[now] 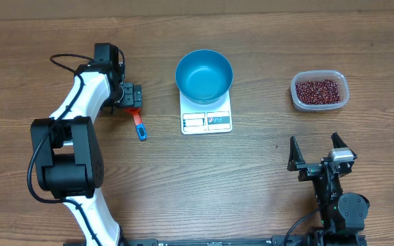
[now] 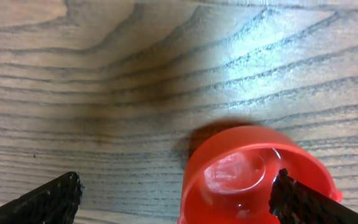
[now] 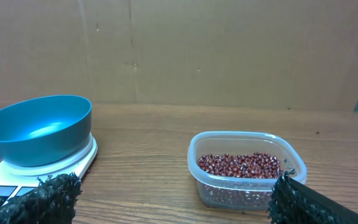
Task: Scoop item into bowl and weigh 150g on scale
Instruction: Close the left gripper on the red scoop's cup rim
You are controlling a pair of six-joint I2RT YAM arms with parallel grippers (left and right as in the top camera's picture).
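The beans (image 1: pixel 318 89) lay in a loose dark red heap inside a clear plastic tub (image 1: pixel 298 99) at the far right of the wooden desk (image 1: pixel 252 191). None could be seen in the blue bowl (image 1: pixel 204 75), whose inside looked bare. The bowl sat on the far end of the white scale (image 1: pixel 207 121), leaving the display and label panel uncovered on the near edge. Tub and scale stood well apart.

The left pincer (image 1: pixel 131 98) hung low over the red cup of a scoop (image 1: pixel 138 123), jaws spread wide. The scoop's blue handle pointed toward the near edge of the desk, just left of the scale. From the left wrist, the cup lay close beside one finger (image 2: pixel 303 202), which overlapped the cup's rim; I could not tell whether they touched.

The right pincer (image 1: pixel 314 147) was also wide open and gripped nothing. It sat near the front right of the desk, on the near side of the tub and apart from it.
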